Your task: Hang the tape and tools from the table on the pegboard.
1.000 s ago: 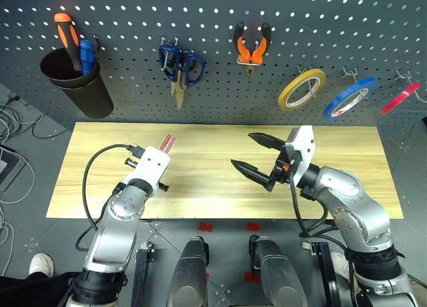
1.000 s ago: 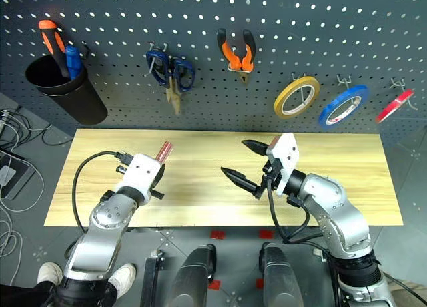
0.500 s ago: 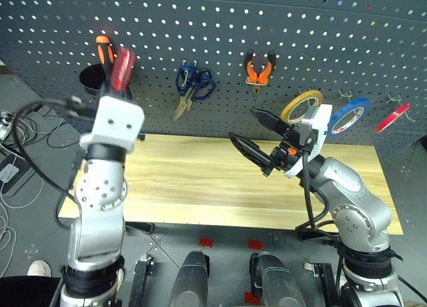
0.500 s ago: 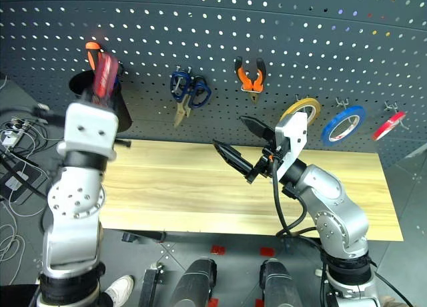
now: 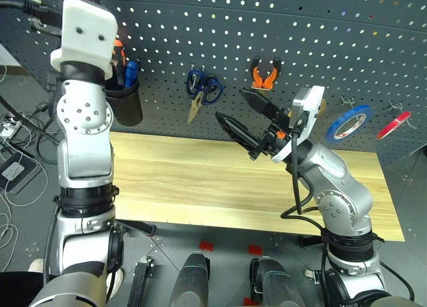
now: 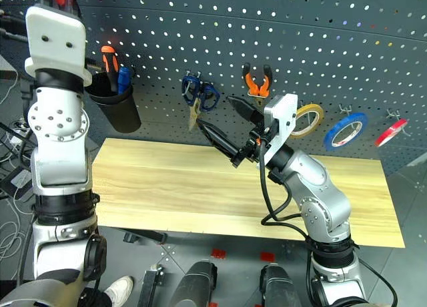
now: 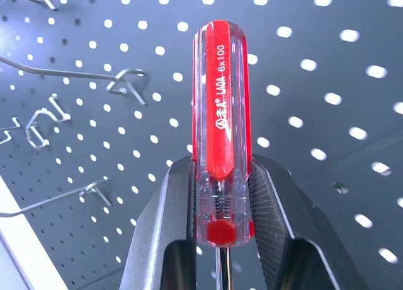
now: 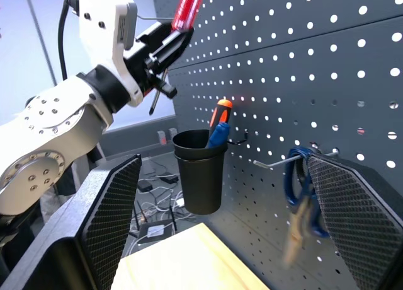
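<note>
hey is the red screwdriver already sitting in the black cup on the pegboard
No, the red screwdriver is clamped between the fingers of the left gripper, raised in front of the pegboard, above the black cup.

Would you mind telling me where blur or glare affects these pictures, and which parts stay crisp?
Left wrist view: the red-handled screwdriver is crisp, with a bright glare streak along its clear handle; the pegboard behind is soft. Right wrist view: the hanging scissors are blurred, while the black cup is sharper. Left eye view: even light, pale sheen on the table.
</note>
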Tool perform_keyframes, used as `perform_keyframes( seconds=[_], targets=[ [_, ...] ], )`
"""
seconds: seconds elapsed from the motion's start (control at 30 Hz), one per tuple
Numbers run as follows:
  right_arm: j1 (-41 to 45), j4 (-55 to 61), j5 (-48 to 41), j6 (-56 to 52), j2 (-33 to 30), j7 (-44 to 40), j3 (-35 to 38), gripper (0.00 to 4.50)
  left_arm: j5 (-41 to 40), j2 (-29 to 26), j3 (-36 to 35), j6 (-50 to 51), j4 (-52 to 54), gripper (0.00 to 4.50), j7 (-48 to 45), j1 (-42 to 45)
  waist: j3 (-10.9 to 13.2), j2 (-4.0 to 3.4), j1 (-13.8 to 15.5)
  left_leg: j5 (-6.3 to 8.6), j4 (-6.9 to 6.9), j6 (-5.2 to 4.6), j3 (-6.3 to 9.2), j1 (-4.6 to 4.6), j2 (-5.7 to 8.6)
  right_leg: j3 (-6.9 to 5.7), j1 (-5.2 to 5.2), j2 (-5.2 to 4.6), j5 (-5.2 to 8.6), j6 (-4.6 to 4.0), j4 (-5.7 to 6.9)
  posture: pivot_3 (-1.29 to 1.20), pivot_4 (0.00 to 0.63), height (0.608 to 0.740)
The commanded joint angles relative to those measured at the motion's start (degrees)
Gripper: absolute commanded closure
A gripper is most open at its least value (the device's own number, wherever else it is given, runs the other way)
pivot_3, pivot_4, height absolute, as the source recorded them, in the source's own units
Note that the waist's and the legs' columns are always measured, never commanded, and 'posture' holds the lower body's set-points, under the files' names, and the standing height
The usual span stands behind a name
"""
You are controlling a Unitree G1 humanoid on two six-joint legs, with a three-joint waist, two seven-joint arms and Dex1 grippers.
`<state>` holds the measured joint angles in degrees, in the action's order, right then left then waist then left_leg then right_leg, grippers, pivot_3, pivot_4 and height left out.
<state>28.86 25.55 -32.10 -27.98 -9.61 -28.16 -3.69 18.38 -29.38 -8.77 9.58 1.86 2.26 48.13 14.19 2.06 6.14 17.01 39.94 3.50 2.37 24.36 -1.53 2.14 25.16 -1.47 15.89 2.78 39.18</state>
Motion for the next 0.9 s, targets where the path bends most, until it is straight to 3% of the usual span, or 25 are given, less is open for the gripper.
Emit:
perform_keyframes(
  seconds=[0.03,0.4,0.8,0.9],
  targets=[
    [1.25,1.09,0.77,1.44,0.67,1.00,-0.66,0.00,0.35,1.02,0.99,-4.47,-4.44,3.67,3.47,4.48,-0.01,0.02,0.04,0.00,0.01,0.00,0.00,0.00,0.00,0.00,0.00,0.00,0.00,0.00,0.02,0.22,0.164,0.740],
    [2.04,1.13,2.17,1.14,0.92,2.77,-0.90,0.00,-3.08,7.86,0.14,-4.36,-13.88,3.67,8.56,4.26,-0.06,0.01,-0.14,-0.01,0.06,-0.01,-0.07,-0.01,0.00,0.07,0.12,0.01,0.00,-0.01,0.47,0.20,0.186,0.740],
    [1.12,0.10,3.11,0.88,0.16,3.20,-0.70,0.00,-4.92,8.79,-1.83,0.88,-9.01,3.67,9.33,-0.57,-0.06,0.01,-0.46,-0.01,0.09,-0.01,-0.07,-0.02,0.00,0.08,0.16,0.01,0.00,-0.01,0.67,0.19,0.196,0.740],
    [1.08,-0.13,3.19,0.91,0.23,3.01,-0.77,0.00,-5.01,8.58,-1.94,1.29,-8.32,2.75,9.32,-0.89,-0.06,0.01,-0.48,-0.01,0.10,-0.01,-0.08,-0.03,0.00,0.09,0.16,0.01,0.00,-0.01,0.68,0.20,0.200,0.740]
  ],
)
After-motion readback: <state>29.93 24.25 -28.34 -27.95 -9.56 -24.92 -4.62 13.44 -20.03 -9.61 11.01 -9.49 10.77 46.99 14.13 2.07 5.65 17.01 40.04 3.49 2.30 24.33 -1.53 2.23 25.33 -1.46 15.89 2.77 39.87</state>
